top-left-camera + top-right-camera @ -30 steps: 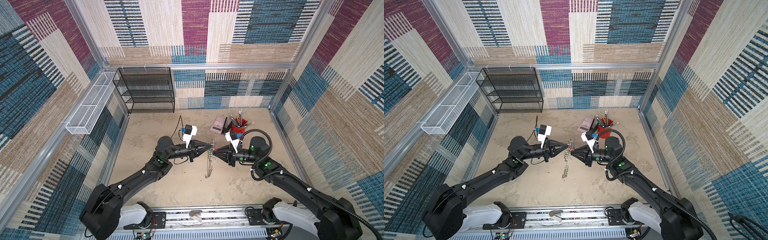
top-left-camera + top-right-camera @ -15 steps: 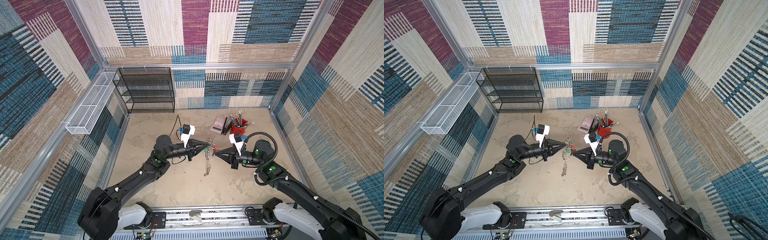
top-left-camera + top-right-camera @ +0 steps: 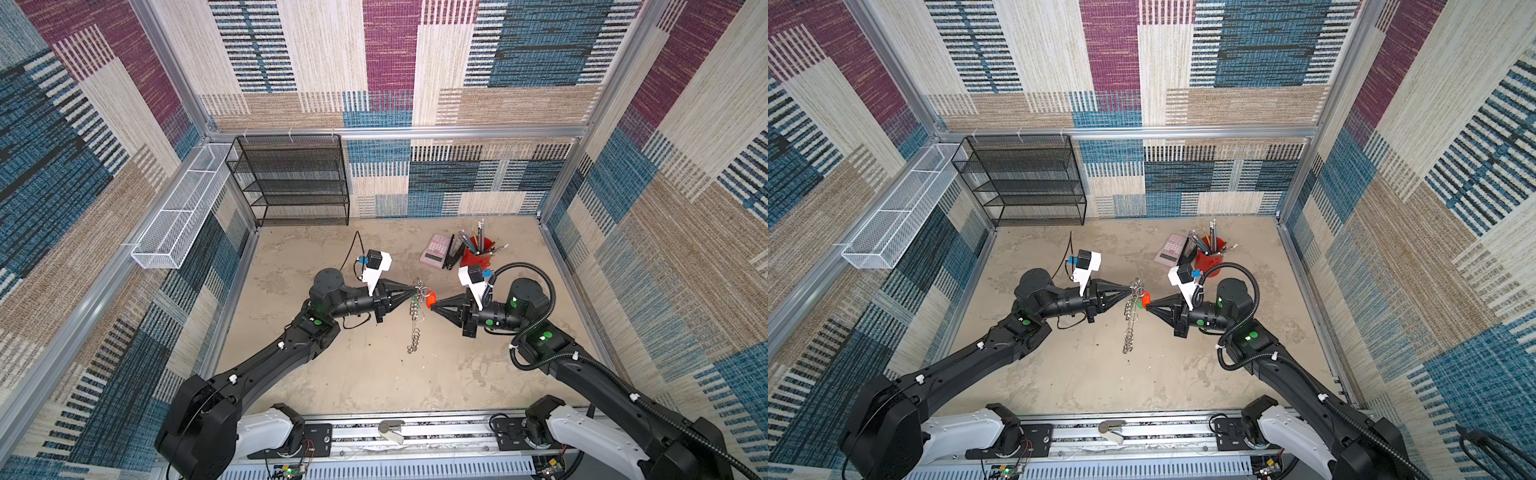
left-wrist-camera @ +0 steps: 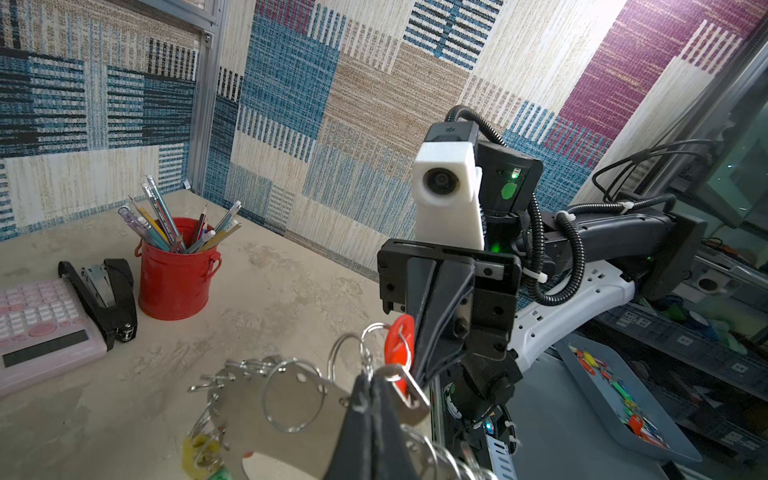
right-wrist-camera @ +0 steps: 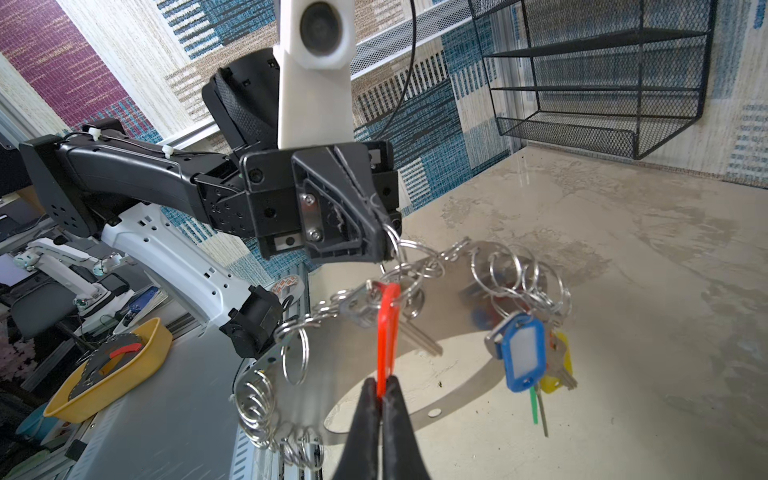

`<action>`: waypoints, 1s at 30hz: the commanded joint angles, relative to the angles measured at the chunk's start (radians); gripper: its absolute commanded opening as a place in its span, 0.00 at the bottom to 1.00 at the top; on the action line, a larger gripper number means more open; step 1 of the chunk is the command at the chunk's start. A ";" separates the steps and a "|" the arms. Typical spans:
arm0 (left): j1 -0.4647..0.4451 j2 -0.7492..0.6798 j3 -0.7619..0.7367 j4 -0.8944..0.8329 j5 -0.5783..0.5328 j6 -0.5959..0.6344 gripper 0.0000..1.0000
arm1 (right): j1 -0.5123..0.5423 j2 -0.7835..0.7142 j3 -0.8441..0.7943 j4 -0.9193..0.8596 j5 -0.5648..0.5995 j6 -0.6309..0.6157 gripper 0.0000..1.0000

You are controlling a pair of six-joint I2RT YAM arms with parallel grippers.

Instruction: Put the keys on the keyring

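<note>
Keyring: flat, curved, shiny grey band.

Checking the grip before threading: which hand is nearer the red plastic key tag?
Right. The right hand is shut on the red plastic key tag; the left hand is shut on the flat grey band keyring, close beside the tag.

The pink plastic calculator runs partly out of the left wrist view; the yellow plastic key tag hides half behind the blue plastic tag.
</note>
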 commanded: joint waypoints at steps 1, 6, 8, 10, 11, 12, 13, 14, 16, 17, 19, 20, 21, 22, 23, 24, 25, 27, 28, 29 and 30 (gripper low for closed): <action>0.001 -0.003 0.008 0.031 0.012 0.020 0.00 | 0.000 0.006 0.012 0.033 0.010 0.008 0.00; 0.006 -0.006 0.000 0.039 0.002 0.020 0.00 | 0.000 0.000 0.006 0.022 0.035 0.010 0.00; 0.014 -0.011 -0.005 0.040 -0.005 0.020 0.00 | -0.003 -0.017 -0.001 0.020 0.053 0.012 0.00; 0.027 -0.018 -0.013 0.044 -0.011 0.015 0.00 | -0.007 -0.025 -0.008 0.019 0.062 0.021 0.00; 0.032 -0.021 -0.015 0.047 -0.011 0.012 0.00 | -0.010 -0.025 -0.011 0.019 0.064 0.024 0.00; 0.038 -0.025 -0.018 0.050 -0.011 0.010 0.00 | -0.013 -0.024 -0.014 0.018 0.064 0.026 0.00; 0.042 -0.024 -0.021 0.052 -0.011 0.009 0.00 | -0.015 -0.024 -0.018 0.018 0.064 0.026 0.00; 0.044 -0.027 -0.022 0.054 -0.011 0.008 0.00 | -0.017 -0.022 -0.018 0.018 0.066 0.029 0.00; 0.047 -0.026 -0.022 0.058 -0.006 0.004 0.00 | -0.017 -0.018 -0.018 0.019 0.069 0.029 0.00; 0.047 -0.025 -0.022 0.061 -0.001 0.002 0.00 | -0.018 -0.016 -0.017 0.020 0.071 0.029 0.00; 0.049 -0.023 -0.022 0.063 0.003 -0.001 0.00 | -0.021 -0.009 -0.013 0.023 0.077 0.030 0.00; 0.048 -0.024 -0.022 0.064 0.003 -0.001 0.00 | -0.021 -0.003 -0.011 0.024 0.086 0.033 0.00; 0.048 -0.023 -0.024 0.065 0.002 -0.001 0.00 | -0.023 0.003 -0.006 0.025 0.098 0.036 0.00; 0.048 -0.025 -0.024 0.064 0.002 -0.001 0.00 | -0.026 0.009 0.002 0.022 0.109 0.037 0.00; 0.050 -0.024 -0.025 0.064 0.004 -0.001 0.00 | -0.030 0.014 0.009 0.022 0.118 0.037 0.01; 0.050 -0.026 -0.026 0.065 0.003 -0.001 0.00 | -0.035 0.016 0.015 0.019 0.133 0.036 0.06; 0.051 -0.027 -0.027 0.062 0.003 0.001 0.00 | -0.039 0.016 0.020 0.019 0.145 0.037 0.07; 0.051 -0.032 -0.028 0.057 0.002 0.002 0.00 | -0.051 0.016 0.025 0.020 0.158 0.039 0.11; 0.050 -0.034 -0.029 0.056 0.004 0.002 0.00 | -0.055 0.015 0.027 0.019 0.166 0.042 0.14; 0.050 -0.038 -0.030 0.051 0.002 0.005 0.00 | -0.059 0.012 0.028 0.019 0.172 0.043 0.14; 0.050 -0.041 -0.031 0.047 0.000 0.008 0.00 | -0.063 0.009 0.027 0.018 0.184 0.044 0.15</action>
